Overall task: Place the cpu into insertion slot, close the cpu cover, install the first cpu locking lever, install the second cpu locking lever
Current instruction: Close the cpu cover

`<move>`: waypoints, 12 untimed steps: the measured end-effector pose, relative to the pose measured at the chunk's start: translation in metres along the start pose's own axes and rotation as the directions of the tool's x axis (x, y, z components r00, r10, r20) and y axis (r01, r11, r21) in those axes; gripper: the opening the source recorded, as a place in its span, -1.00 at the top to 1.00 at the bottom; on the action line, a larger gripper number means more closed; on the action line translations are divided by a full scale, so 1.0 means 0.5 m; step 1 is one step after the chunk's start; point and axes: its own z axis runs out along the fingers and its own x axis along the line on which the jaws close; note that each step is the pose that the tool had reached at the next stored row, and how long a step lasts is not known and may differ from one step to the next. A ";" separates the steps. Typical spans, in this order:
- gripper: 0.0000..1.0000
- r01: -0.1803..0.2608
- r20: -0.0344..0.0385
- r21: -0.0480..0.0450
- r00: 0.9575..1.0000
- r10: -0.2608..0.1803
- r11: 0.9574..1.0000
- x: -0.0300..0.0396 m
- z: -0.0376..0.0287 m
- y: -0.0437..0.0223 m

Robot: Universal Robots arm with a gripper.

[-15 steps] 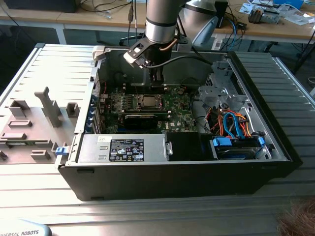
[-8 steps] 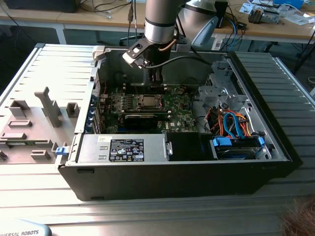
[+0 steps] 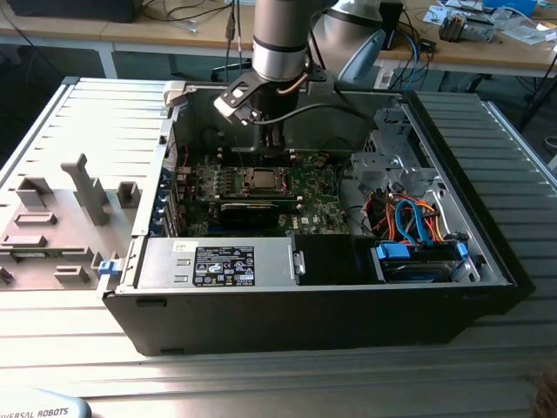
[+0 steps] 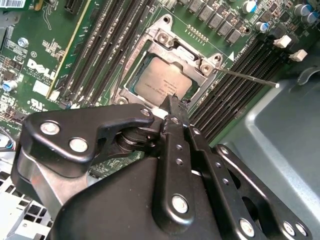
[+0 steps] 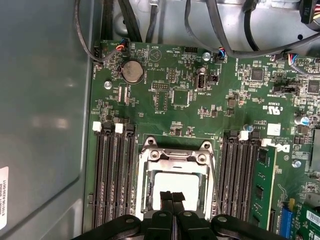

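Gripper, fingers together, poised at the cpu cover over the cpu; even, vertical pressure seems advisable, since one locking lever stands free.

Soft even room light, computer case interior in shadow, white glare on the cpu top

A black label crowded with white print and marks sits on the metal housing at the front of the case in the exterior view, its lines too small to make out. In the second wrist view the green motherboard carries a large white logo and fine white codes, plus a barcode sticker (cut off at the edge). The cpu bears faint engraved lines, all illegible.
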 end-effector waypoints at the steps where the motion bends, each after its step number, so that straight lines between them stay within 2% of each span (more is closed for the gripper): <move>1: 0.79 0.000 0.000 0.000 1.000 0.000 1.000 0.000 0.001 -0.002; 9: 0.79 0.000 0.000 0.000 1.000 0.000 1.000 0.001 0.010 -0.014; 12: 0.79 0.000 0.000 0.000 1.000 0.000 1.000 0.002 0.021 -0.017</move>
